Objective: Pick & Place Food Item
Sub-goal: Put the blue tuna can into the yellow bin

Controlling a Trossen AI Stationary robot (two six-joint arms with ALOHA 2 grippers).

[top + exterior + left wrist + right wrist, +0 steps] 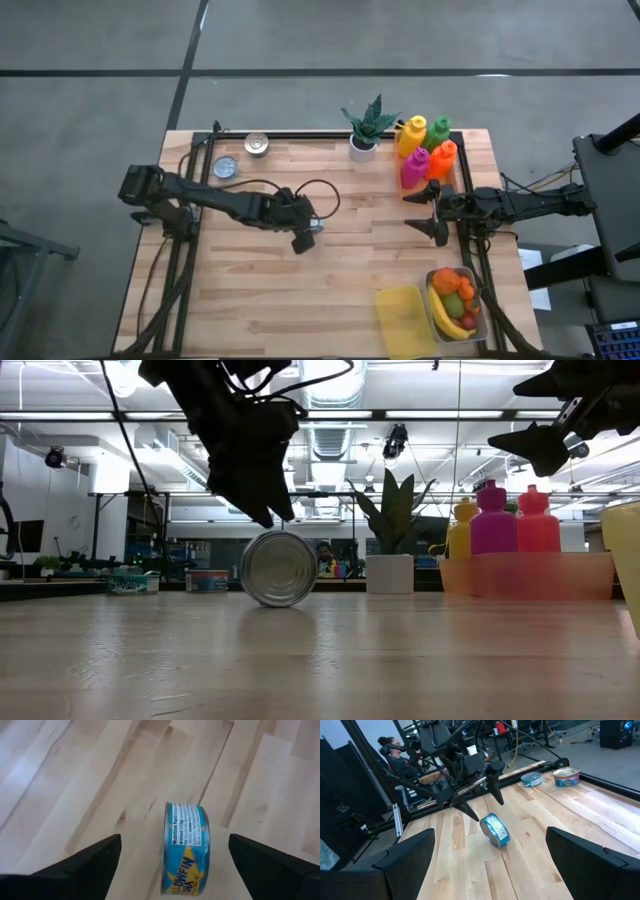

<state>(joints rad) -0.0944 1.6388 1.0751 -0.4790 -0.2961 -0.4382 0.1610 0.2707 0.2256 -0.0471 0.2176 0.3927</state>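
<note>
So the left gripper hangs mid-table, fingers spread wide around nothing, just above the blue tuna can, which sits on its edge on the wooden table; the right gripper waits wide open and empty near the coloured bottles; behind is a lab with bright ceiling lights.

Tuna can wholly in view; label partly unreadable.
</note>
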